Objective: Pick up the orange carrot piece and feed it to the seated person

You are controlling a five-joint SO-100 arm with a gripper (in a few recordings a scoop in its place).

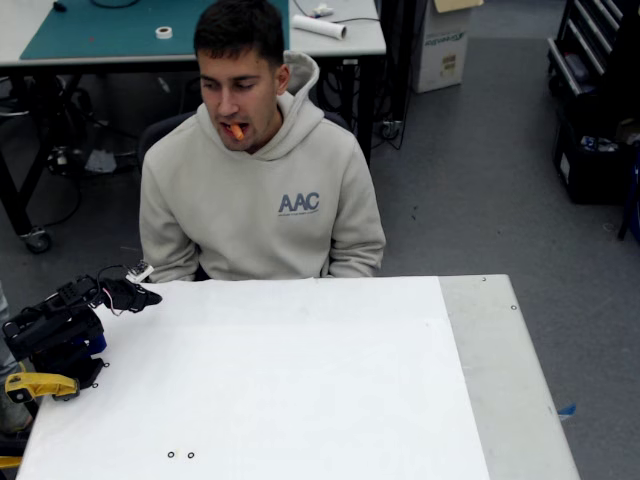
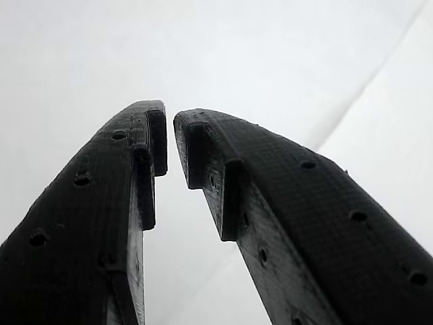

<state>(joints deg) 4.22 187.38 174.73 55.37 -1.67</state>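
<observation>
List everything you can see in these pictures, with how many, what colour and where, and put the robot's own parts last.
carrot piece: one, orange, in the seated person's mouth.
seated person: one, beige hoodie, behind the table's far edge.
white table: one, in the foreground, bare grey strip at the picture's right.
tape roll: one, white, on the green mat of the desk behind.
cardboard box: one, white and brown, on the floor at upper right.
yellow clamp: one, at the arm's base, left edge.
gripper: one, black, tips nearly together with nothing between them, over the table's left edge.

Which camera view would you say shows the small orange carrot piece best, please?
The fixed view: the small orange carrot piece sits in the mouth of the seated person in the beige hoodie. The wrist view gives the black fingers over white table, nothing orange.
</observation>
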